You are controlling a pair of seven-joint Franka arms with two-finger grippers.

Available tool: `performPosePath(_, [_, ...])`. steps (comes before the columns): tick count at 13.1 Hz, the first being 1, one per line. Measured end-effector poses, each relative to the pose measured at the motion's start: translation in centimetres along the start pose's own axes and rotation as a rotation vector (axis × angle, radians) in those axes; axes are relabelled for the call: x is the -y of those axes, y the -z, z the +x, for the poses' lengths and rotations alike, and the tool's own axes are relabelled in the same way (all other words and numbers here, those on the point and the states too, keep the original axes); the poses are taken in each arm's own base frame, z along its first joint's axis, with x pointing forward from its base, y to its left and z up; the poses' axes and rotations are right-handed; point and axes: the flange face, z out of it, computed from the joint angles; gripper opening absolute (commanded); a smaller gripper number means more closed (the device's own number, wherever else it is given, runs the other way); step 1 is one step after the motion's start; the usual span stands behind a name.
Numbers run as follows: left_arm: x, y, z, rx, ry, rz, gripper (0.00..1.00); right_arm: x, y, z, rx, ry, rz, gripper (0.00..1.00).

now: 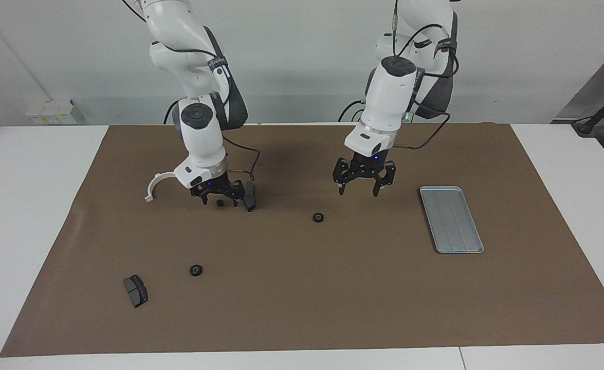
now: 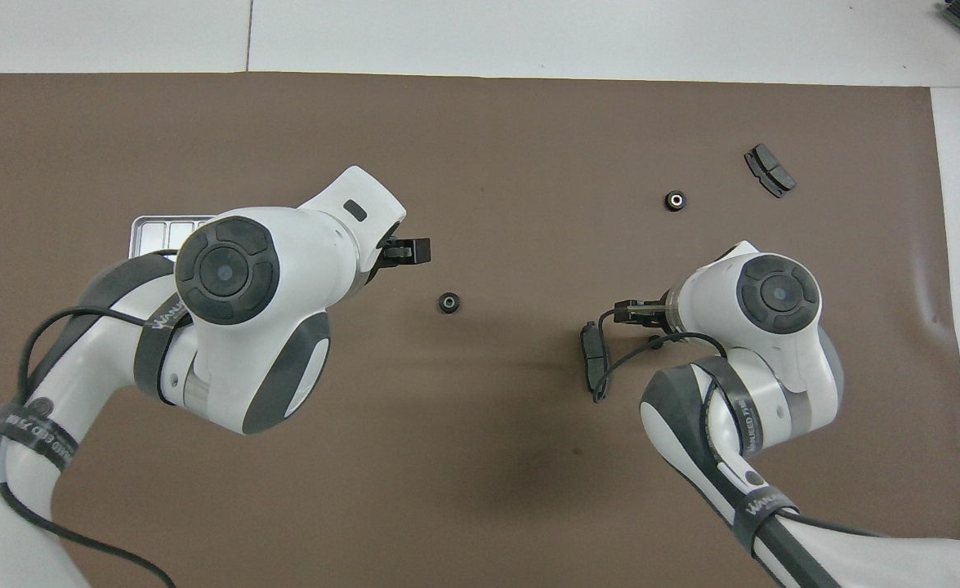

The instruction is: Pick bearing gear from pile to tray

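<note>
Facing view: right gripper (image 1: 220,198) low over brown mat (image 1: 302,308), fingers spread wide, straddling small black ring (image 1: 220,203); dark grey brake-pad shape (image 1: 249,196) just beside it. White curved bracket (image 1: 157,185) near. Left gripper (image 1: 362,182) released, empty, above mat between flat ribbed silver tray (image 1: 451,219) and another round black ring (image 1: 318,217). 3rd ring (image 1: 195,270) and 2nd pad (image 1: 135,290) lie farther from robots.
</note>
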Motion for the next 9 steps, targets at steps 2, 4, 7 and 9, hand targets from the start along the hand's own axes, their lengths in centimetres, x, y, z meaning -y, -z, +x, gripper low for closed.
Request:
performPosePath(2, [-1.5,-2.6,0.3,0.009,0.002,0.000,1.00,-0.3,-0.9,-0.6,0.022,-0.006,-0.002,0.90])
performPosePath(4, [-4.1,-6.0,0.4,0.020,0.000,-0.002,1.00,-0.6,-1.4,-1.0,0.037,-0.017,0.001,0.81])
performPosePath(7, [-5.7,-10.1,-0.3,0.034,-0.018,0.000,1.00,-1.2,-2.3,-1.4,0.055,-0.025,-0.005,0.72])
performPosePath(9, [-6.4,-11.5,-1.1,0.050,-0.032,0.005,1.00,-1.3,-2.7,-1.6,0.061,-0.028,-0.004,0.65])
